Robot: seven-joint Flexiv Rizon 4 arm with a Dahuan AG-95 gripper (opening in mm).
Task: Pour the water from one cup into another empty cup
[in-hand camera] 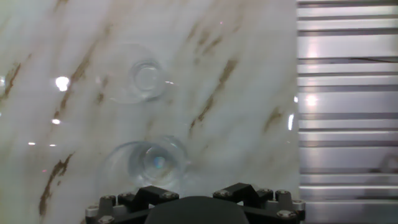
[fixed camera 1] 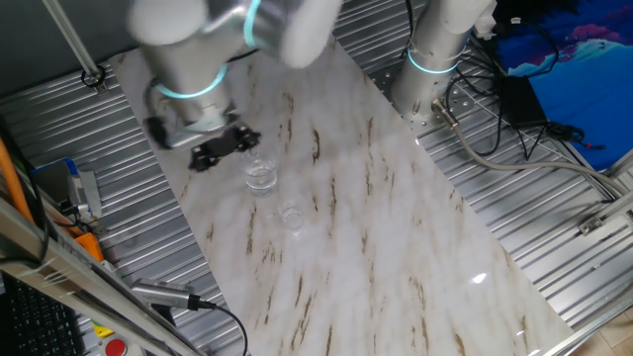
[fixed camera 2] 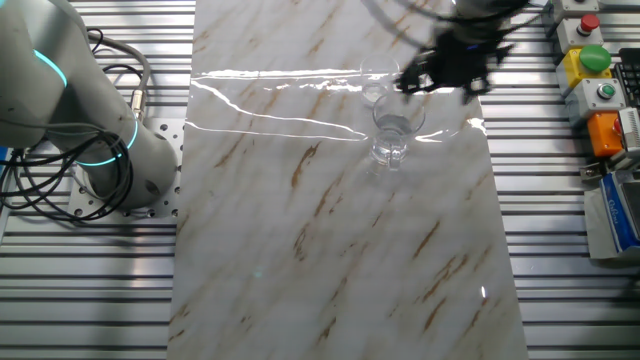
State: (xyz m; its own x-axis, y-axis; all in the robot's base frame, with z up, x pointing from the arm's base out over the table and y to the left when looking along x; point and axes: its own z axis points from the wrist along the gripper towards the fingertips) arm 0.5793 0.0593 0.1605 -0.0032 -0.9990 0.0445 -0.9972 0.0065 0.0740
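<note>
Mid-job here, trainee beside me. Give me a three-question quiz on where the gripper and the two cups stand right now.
1. True or false: the gripper is closed around the larger tumbler.
2. Which cup lies nearer the gripper? A. the larger tumbler B. the smaller cup C. both equally near
3. Fill in: both cups stand upright on the ______ table.

Key: 1. False; it hovers beside the tumbler and holds nothing. 2. A; the hand view shows the tumbler just ahead of the gripper and the smaller cup beyond. 3. marble-patterned.
</note>
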